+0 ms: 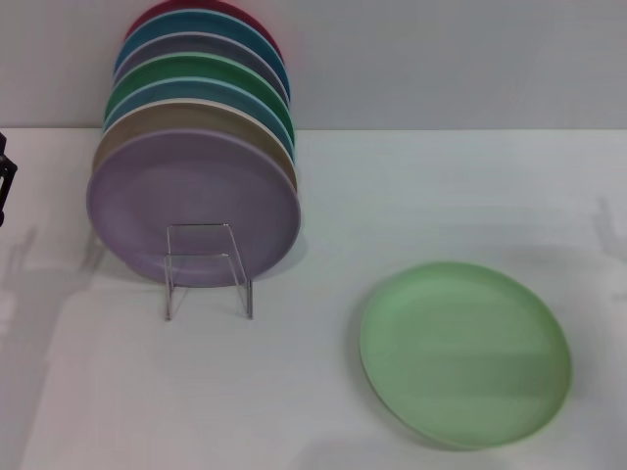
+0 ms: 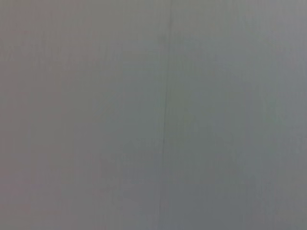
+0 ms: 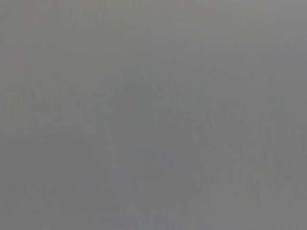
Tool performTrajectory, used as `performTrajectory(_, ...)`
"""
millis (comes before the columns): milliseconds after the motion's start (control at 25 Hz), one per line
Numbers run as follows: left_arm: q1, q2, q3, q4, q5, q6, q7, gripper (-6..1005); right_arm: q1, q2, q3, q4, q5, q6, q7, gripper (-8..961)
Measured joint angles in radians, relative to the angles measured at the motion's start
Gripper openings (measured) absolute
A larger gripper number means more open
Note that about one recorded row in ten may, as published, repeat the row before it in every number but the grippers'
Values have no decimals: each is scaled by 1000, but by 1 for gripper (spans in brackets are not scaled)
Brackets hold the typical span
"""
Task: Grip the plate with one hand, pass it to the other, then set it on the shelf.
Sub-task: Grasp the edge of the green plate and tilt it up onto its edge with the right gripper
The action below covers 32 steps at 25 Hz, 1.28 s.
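Head view: the light mint-green plate (image 1: 465,354) lies flat on the white table (image 1: 421,196), toward the robot's right and near the front edge of the view. The shelf (image 1: 208,269), a metal wire rack with a bent front bracket, stands to the robot's left of the plate and well apart from it. It carries a row of upright plates leaning back toward the wall (image 1: 441,59); the lilac plate (image 1: 193,206) is foremost, directly behind the bracket, followed by a tan plate (image 1: 132,132), then blue and dark green plates, with a red plate (image 1: 157,12) at the rear. A dark part of the left arm (image 1: 7,181) shows at the left edge of the view, farther left than the shelf and far from the plate; the left gripper itself cannot be made out, so its opening and contents cannot be told. The right gripper does not appear. Nothing touches the plate. Left wrist view: only a uniform grey surface (image 2: 153,115) crossed by a faint line; no fingers or objects show. Right wrist view: only a uniform grey surface; no fingers or objects show.
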Motion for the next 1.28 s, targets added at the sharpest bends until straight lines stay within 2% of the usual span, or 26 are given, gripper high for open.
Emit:
performTrajectory(480,-4,2,4,0,1,-3,0,810,-25,1,-11,0,-5,0,-22,703)
performTrajectory(560,-4,2,4,0,1,-3,0,810,-30,1,-15,6,-5,-4,-93,703)
performTrajectory(600,-3,1,4,0,2,-4,0,810,-36,2,-16,24,-5,-16,-210,703)
performTrajectory(640,-2,2,4,0,1,-4,0,810,-36,2,-16,24,-5,-16,-210,703)
performTrajectory(680,-2,2,4,0,1,-5,0,810,-44,3,-11,53,-1,-33,-351,703)
performTrajectory(720,-1,2,5,0,1,-5,0,810,-44,3,-11,53,-1,-33,-351,703)
performTrajectory(800,1,1,6,0,1,-5,0,810,-56,3,-8,101,1,-62,-530,702)
performTrajectory(960,8,0,9,0,1,-3,0,810,-60,-2,-6,140,2,-69,-601,702)
performTrajectory(1080,11,0,17,0,2,-2,0,810,-55,-8,2,203,2,-3,-588,702)
performTrajectory(1200,14,0,20,0,2,-1,0,810,-55,-13,41,342,2,188,-671,702)
performTrajectory(1280,15,0,20,0,2,0,0,810,-59,-12,59,385,1,239,-711,702)
